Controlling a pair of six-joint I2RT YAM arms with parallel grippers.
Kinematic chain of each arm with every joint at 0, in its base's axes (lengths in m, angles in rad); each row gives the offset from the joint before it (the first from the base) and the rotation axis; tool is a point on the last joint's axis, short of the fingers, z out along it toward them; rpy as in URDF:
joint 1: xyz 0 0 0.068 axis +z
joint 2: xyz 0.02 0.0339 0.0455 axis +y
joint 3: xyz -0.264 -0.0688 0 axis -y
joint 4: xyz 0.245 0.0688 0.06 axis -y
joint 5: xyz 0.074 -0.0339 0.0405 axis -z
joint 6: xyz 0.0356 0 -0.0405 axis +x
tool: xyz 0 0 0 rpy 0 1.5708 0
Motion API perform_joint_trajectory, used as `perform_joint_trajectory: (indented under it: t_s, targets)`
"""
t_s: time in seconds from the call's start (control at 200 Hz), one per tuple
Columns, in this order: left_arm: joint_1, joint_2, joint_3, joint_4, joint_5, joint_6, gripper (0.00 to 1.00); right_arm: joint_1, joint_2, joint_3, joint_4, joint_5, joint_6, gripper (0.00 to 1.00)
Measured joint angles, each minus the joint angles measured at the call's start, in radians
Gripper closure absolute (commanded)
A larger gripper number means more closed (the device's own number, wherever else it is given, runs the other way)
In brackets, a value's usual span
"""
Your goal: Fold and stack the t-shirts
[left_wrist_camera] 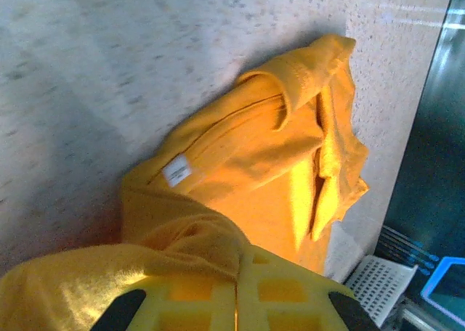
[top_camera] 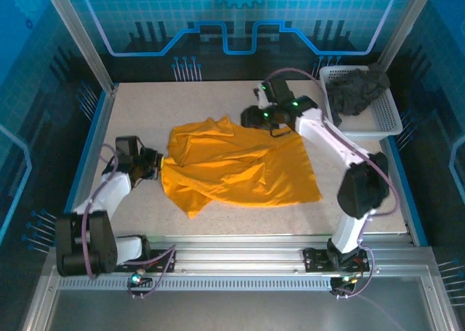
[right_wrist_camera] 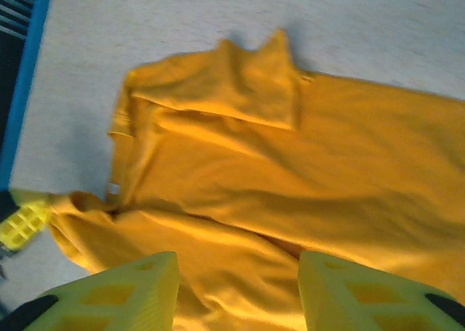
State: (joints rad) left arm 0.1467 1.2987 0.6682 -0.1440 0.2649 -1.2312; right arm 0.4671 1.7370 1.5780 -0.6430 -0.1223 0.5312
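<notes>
The orange-yellow t-shirt lies crumpled and partly folded over itself in the middle of the table. My left gripper is at the shirt's left edge. In the left wrist view the gripper is shut on a bunched fold of the orange-yellow cloth, near the white neck label. My right gripper hovers over the shirt's far edge. In the right wrist view it stands open above the cloth with nothing between its fingers. The dark grey t-shirt lies heaped in the basket.
The white mesh basket stands at the table's back right corner, beside the right arm. Blue-edged frame rails border the table on both sides. Bare tabletop lies to the left and in front of the shirt.
</notes>
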Motion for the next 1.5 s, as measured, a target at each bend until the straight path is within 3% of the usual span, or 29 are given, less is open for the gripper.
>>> perform_joint_trajectory:
  t_s: [0.26,0.335,0.38,0.53,0.715,0.865,1.19,1.436,1.501]
  targets:
    - [0.023,0.253,0.244,-0.154,0.006,0.195,0.76,-0.081,-0.229,-0.362,-0.011,0.090,0.037,0.55]
    - [0.040,0.266,0.280,-0.227,-0.039,0.269,0.49,-0.095,-0.274,-0.410,-0.021,0.101,0.045,0.55]
    - [0.051,0.266,0.293,-0.264,-0.069,0.294,0.44,-0.101,-0.299,-0.434,-0.025,0.108,0.050,0.55]
    - [0.070,0.237,0.283,-0.348,-0.149,0.375,0.47,-0.103,-0.352,-0.483,-0.038,0.111,0.053,0.55]
    - [0.027,0.096,0.169,-0.414,-0.167,0.422,0.58,-0.103,-0.352,-0.542,-0.042,0.111,0.052,0.56]
    - [-0.011,0.029,0.067,-0.412,-0.164,0.430,0.60,-0.103,-0.340,-0.546,-0.039,0.103,0.052,0.57]
    - [-0.013,0.125,0.056,-0.351,-0.176,0.520,0.55,-0.103,-0.319,-0.546,-0.034,0.084,0.052,0.59]
    - [-0.014,0.178,0.090,-0.299,-0.193,0.582,0.57,-0.107,-0.323,-0.556,-0.029,0.076,0.053,0.60]
    - [-0.018,0.180,0.094,-0.278,-0.193,0.598,0.62,-0.111,-0.327,-0.563,-0.029,0.070,0.053,0.60]
